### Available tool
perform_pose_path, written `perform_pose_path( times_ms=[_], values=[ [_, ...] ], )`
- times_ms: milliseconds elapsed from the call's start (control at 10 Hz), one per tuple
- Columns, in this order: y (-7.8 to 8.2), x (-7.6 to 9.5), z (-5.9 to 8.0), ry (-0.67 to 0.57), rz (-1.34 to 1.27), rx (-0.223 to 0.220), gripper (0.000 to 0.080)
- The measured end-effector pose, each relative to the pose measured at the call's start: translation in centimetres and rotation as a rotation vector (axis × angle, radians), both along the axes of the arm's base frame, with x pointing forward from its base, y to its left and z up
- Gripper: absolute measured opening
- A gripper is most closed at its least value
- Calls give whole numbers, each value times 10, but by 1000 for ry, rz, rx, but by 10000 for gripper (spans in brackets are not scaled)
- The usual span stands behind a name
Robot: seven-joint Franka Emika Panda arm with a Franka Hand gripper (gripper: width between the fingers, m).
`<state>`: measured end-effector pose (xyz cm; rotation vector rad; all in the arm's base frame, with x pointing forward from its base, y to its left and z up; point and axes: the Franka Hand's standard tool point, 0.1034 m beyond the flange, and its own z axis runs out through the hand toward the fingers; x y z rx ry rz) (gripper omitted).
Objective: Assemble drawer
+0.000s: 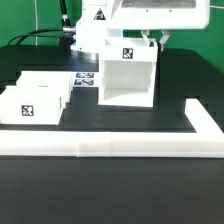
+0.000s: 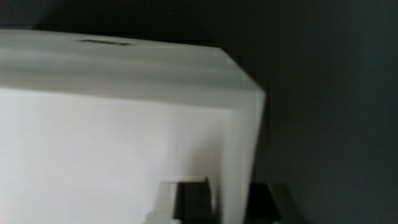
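Note:
The drawer's tall white shell (image 1: pixel 125 78) stands on the black table in the middle, its open front facing the camera and a square marker on top. Two smaller white open-top trays (image 1: pixel 50 88) (image 1: pixel 28 104) lie to the exterior view's left, each with a marker. My gripper (image 1: pixel 157 42) is at the shell's top right edge. In the wrist view the shell (image 2: pixel 125 120) fills most of the picture. My gripper (image 2: pixel 231 205) has its two dark fingers (image 2: pixel 192 202) on either side of the shell's side wall, closed against it.
The marker board (image 1: pixel 85 80) lies flat between the trays and the shell, partly hidden. A long low white rail (image 1: pixel 120 148) edges the table's front and turns along the exterior view's right (image 1: pixel 205 122). The robot's base stands behind the shell.

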<state>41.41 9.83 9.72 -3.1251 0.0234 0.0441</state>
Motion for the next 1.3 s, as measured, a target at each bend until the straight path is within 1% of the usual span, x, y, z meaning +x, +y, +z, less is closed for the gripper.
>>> perform_pose_path(
  times_ms=[500,600,700,800,1100,1200,1300],
  values=[
    [0,0,0,0,0,0,37],
    [-1,2,0,1,13,1,37],
    [-3,20,1,-9,45,7,37],
    [-5,43,1,-26,66,14,38],
    [-19,106,1,-83,111,25,38],
    [-21,125,1,-102,105,27,38],
    [-23,138,1,-120,106,29,38]
  ],
)
